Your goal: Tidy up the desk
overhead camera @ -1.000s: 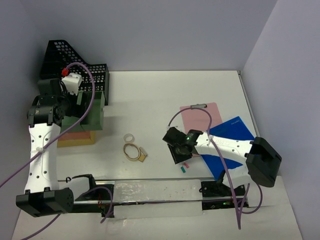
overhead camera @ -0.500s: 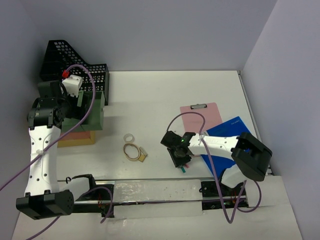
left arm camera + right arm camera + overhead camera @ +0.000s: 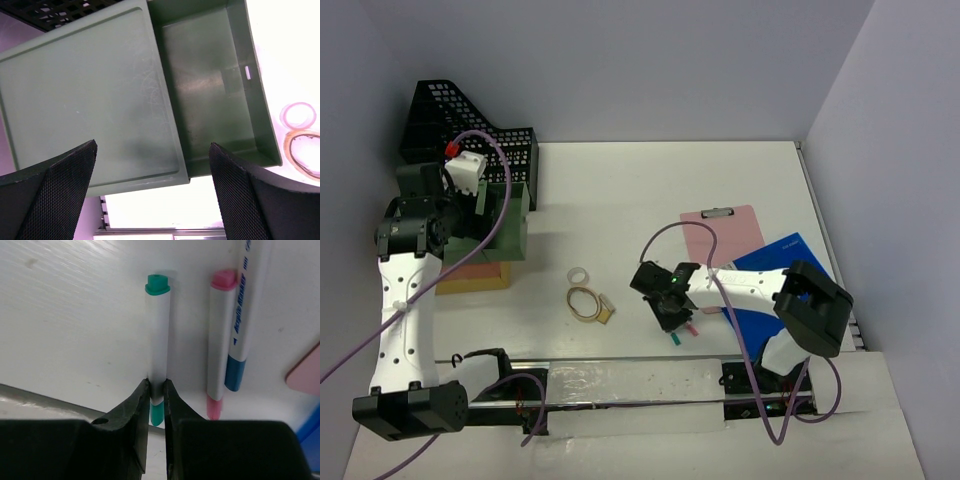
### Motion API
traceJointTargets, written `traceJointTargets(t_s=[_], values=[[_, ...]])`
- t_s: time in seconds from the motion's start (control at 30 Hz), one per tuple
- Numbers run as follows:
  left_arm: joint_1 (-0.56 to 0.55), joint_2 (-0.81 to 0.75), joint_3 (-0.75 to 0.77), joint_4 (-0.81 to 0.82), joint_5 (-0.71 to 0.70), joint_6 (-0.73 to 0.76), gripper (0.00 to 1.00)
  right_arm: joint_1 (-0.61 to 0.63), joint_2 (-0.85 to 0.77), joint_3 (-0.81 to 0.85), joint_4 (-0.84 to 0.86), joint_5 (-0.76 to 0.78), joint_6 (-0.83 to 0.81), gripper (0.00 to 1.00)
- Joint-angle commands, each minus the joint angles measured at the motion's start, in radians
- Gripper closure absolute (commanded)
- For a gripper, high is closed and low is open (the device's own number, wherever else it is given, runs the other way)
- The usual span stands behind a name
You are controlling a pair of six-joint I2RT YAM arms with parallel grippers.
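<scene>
The white desk (image 3: 640, 190) holds scattered stationery. My right gripper (image 3: 157, 390) is shut on a white marker with green ends (image 3: 157, 340), at desk level near the front edge; in the top view the gripper (image 3: 668, 305) covers most of it. A pink marker (image 3: 220, 340) and a blue marker (image 3: 245, 315) lie just right of it. My left gripper (image 3: 152, 200) is open and empty above a green box (image 3: 100, 100) with an open compartment (image 3: 210, 85). In the top view it hangs over the box (image 3: 510, 215) at the left.
A pink clipboard (image 3: 725, 232) and a blue folder (image 3: 775, 280) lie right of the markers. A tape ring (image 3: 578, 274), a larger roll of tape and a tan piece (image 3: 605, 314) lie mid-desk. A black mesh file rack (image 3: 450, 120) stands at the back left; an orange pad (image 3: 470, 277) lies under the box.
My right gripper has shifted a little left and toward the front edge, down over the markers, and now grips the green marker. The left arm has barely moved.
</scene>
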Motion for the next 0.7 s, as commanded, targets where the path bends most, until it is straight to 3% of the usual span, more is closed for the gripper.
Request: traceJointTargets(t_s=[0.0, 0.17, 0.37, 0.43, 0.53, 0.67], values=[[0.001, -0.048, -0.018, 0.017, 0.044, -0.033, 0.01, 0.007, -0.038, 0.167, 0.003, -0.071, -0.053, 1.00], [0.001, -0.094, -0.038, 0.030, 0.048, -0.046, 0.01, -0.035, -0.084, 0.559, 0.110, -0.194, -0.096, 1.00], [0.002, -0.157, -0.008, 0.023, 0.122, -0.081, 0.01, -0.061, 0.154, 1.073, 0.261, -0.295, -0.056, 1.00], [0.004, -0.173, 0.020, 0.005, 0.221, -0.073, 0.01, -0.061, 0.217, 1.160, 0.291, -0.288, -0.017, 1.00], [0.002, -0.182, 0.048, 0.010, 0.230, -0.081, 0.01, -0.061, 0.323, 1.297, 0.374, -0.287, 0.061, 1.00], [0.044, -0.185, 0.035, 0.057, 0.083, -0.125, 0.01, -0.059, 0.451, 1.398, 0.516, -0.276, 0.239, 1.00]])
